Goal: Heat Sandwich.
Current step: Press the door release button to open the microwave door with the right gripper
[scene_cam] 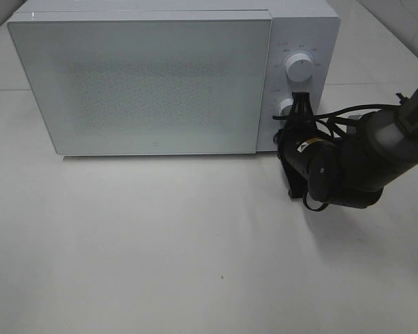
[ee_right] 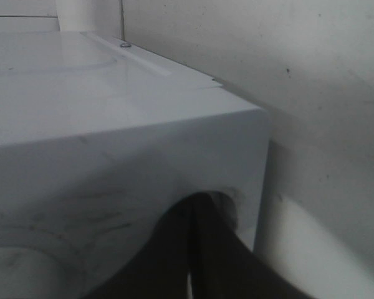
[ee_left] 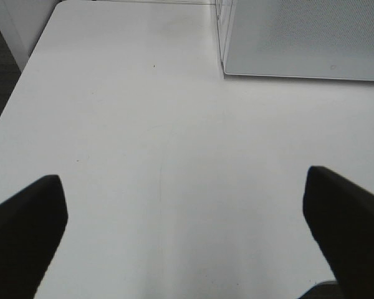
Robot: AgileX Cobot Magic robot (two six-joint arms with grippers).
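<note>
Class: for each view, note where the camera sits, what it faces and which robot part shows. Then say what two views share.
Exterior high: mounted high, looking down on the closed microwave and table; right arm shows, right gripper at the lower knob.
Left wrist: on the left arm, facing across the table toward the microwave's door; left gripper's open fingers show.
Right wrist: on the right arm, close against the microwave's knob panel; shut fingers show.
Shared: exterior and left wrist both see the door and table.
</note>
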